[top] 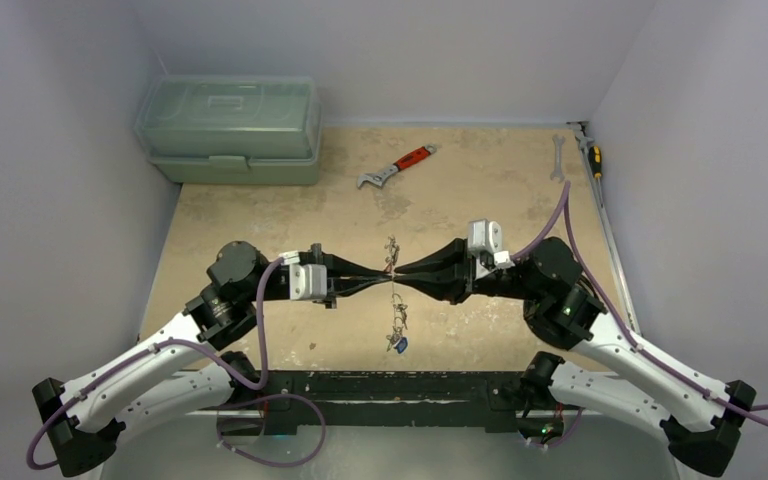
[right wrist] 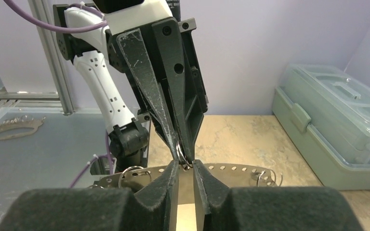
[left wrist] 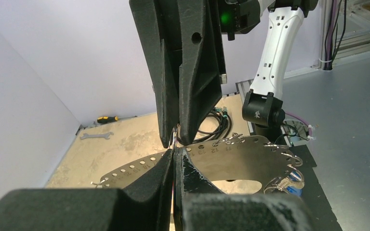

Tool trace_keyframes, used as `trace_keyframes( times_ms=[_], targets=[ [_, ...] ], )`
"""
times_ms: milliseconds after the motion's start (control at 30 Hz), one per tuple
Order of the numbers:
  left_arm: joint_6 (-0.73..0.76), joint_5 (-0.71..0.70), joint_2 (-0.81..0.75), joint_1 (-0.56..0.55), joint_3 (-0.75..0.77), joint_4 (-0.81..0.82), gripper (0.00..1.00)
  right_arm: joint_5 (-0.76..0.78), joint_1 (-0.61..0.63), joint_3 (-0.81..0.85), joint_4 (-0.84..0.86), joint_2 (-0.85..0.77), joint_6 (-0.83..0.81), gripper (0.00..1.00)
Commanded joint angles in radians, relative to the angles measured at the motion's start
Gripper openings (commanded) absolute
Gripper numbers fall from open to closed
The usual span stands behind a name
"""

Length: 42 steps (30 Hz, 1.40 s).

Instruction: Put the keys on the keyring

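keyring [right wrist: 182, 156] - thin wire loop over mid-table, pinched at the tips of my left gripper [left wrist: 173, 155], jaws closed tight on it | my right gripper [right wrist: 185, 168] tip to tip with the left - jaws narrow, a slit showing, loop's end in it | keys [top: 397, 341], one blue-tagged, just toward my bases

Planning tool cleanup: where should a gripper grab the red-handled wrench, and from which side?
I'd grip the wrench midway along its red handle, from straight above, fingers across its narrow width. It lies flat and diagonal on the table, both long sides free.
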Motion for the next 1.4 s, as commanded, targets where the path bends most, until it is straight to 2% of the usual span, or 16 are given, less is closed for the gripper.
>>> trace_keyframes(
  times_ms=[0, 100, 233, 333, 400, 533, 600, 667, 800, 900, 1067, 1367],
  targets=[
    [-0.017, 0.012, 0.003, 0.002, -0.005, 0.089, 0.0, -0.036, 0.001, 0.01, 0.067, 0.017, 0.021, 0.14],
    [-0.019, 0.013, 0.005, 0.001, -0.006, 0.091, 0.0, -0.042, 0.001, 0.012, 0.066, 0.025, 0.016, 0.01],
    [-0.016, -0.006, 0.007, 0.002, 0.002, 0.07, 0.0, -0.008, 0.001, 0.014, 0.046, 0.02, -0.002, 0.0],
    [0.023, -0.034, 0.002, 0.002, 0.032, -0.017, 0.03, 0.045, 0.001, 0.035, -0.019, 0.017, -0.031, 0.0],
    [0.059, -0.051, -0.003, 0.002, 0.057, -0.095, 0.17, 0.077, 0.001, 0.054, -0.067, 0.021, -0.073, 0.0],
    [0.113, -0.102, -0.004, 0.002, 0.12, -0.277, 0.54, 0.125, 0.001, 0.112, -0.181, 0.046, -0.127, 0.0],
    [0.143, -0.137, -0.002, 0.001, 0.157, -0.368, 0.59, 0.161, 0.001, 0.15, -0.258, 0.066, -0.163, 0.0],
    [0.167, -0.172, 0.002, 0.001, 0.192, -0.44, 0.58, 0.193, 0.001, 0.186, -0.324, 0.079, -0.193, 0.0],
    [0.211, -0.234, 0.037, 0.002, 0.26, -0.576, 0.44, 0.252, 0.003, 0.269, -0.461, 0.107, -0.25, 0.0],
    [0.234, -0.263, 0.071, 0.002, 0.3, -0.637, 0.39, 0.303, 0.012, 0.328, -0.559, 0.132, -0.288, 0.0],
    [0.23, -0.229, 0.109, 0.001, 0.313, -0.607, 0.41, 0.39, 0.053, 0.399, -0.694, 0.18, -0.333, 0.0],
    [0.253, -0.204, 0.185, 0.002, 0.358, -0.566, 0.41, 0.429, 0.093, 0.475, -0.79, 0.228, -0.361, 0.0]
  ],
)
